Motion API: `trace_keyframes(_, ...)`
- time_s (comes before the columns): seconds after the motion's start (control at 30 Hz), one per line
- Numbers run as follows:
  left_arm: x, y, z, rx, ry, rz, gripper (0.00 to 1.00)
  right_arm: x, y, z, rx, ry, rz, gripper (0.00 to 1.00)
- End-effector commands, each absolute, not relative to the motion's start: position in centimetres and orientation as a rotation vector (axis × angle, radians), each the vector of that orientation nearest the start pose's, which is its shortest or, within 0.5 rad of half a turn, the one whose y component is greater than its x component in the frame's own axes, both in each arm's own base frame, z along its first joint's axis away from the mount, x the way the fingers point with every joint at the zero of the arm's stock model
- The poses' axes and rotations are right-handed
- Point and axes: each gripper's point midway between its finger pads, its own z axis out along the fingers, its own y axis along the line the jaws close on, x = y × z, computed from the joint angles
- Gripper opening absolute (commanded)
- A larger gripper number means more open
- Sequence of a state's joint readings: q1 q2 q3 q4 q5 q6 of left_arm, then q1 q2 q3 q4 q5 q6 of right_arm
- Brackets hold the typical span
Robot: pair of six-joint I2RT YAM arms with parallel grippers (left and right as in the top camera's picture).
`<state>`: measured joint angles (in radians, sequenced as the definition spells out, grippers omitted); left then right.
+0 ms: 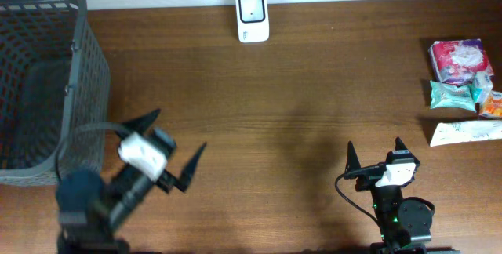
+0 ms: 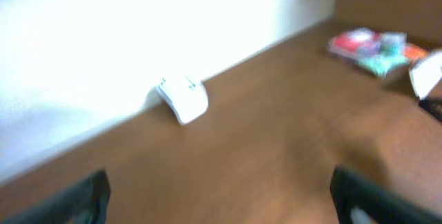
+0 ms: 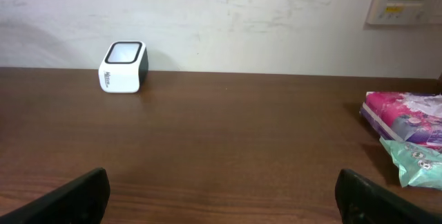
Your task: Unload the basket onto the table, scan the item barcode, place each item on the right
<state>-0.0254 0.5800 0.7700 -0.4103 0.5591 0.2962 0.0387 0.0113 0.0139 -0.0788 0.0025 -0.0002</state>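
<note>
The white barcode scanner [image 1: 252, 16] stands at the table's far edge; the left wrist view shows it blurred [image 2: 183, 99], and in the right wrist view it sits far left [image 3: 123, 67]. Packaged items lie at the right edge: a pink pack [image 1: 460, 60], a teal pack [image 1: 453, 95] and a white pack [image 1: 466, 132]. My left gripper [image 1: 180, 129] is open near the front left, empty [image 2: 219, 182]. My right gripper [image 1: 375, 144] is open at the front right, holding nothing [image 3: 222, 182]. Only the left is far from the items.
A grey mesh basket [image 1: 86, 74] fills the left end of the table, close to my left arm. A small orange pack [image 1: 492, 105] lies beside the teal one. The pink pack [image 3: 407, 113] and teal pack [image 3: 414, 158] lie ahead-right of my right gripper.
</note>
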Motion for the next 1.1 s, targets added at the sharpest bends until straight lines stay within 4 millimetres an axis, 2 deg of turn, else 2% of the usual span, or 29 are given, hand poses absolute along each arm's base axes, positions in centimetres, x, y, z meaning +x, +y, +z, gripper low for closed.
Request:
trace_keyframes(0.0,22.6,-10.6,30.4,0.744,1.448,-0.156,0.99,24.6,0.7,15.5,-0.021,1.651,0.018,0.98)
trace_keyframes(0.07,22.8,-11.3,29.6,0.742,1.422,-0.189,0.99,24.6,0.6,15.5,-0.020,1.651,0.017,0.99)
trace_keyframes(0.13,23.4,-11.0,28.1,0.724,1.444,-0.171,0.99,24.6,0.7,15.5,-0.020,1.651,0.018,0.99)
trace_keyframes(0.17,24.1,-9.9,27.0,0.647,1.501,-0.145,0.99,24.6,0.7,15.5,-0.021,1.651,0.018,0.99)
trace_keyframes(0.23,25.6,-5.4,26.0,0.237,1.639,-0.118,0.99,24.6,0.7,15.5,-0.020,1.651,0.018,0.99)
trace_keyframes(0.27,25.9,-2.5,25.0,-0.010,1.682,-0.087,0.99,24.6,0.6,15.5,-0.020,1.651,0.017,0.99)
trace_keyframes(0.3,25.9,-1.7,24.8,-0.054,1.685,-0.049,0.99,24.6,0.7,15.5,-0.021,1.651,0.018,0.99)
trace_keyframes(0.4,26.0,-0.3,23.5,-0.100,1.691,-0.004,0.99,24.6,0.6,15.5,-0.020,1.651,0.017,0.99)
trace_keyframes(0.53,25.4,1.0,20.1,-0.121,1.709,-0.004,0.99,24.6,0.7,15.5,-0.020,1.651,0.018,0.99)
trace_keyframes(0.8,24.4,2.1,15.5,-0.141,1.683,0.002,0.99,24.6,0.6,15.5,-0.020,1.651,0.017,0.99)
trace_keyframes(1.0,24.5,2.6,15.8,-0.153,1.637,0.031,0.99,24.6,0.7,15.5,-0.021,1.651,0.018,0.99)
trace_keyframes(1.07,24.5,2.6,17.3,-0.148,1.574,0.031,0.99,24.6,0.6,15.5,-0.020,1.651,0.018,0.99)
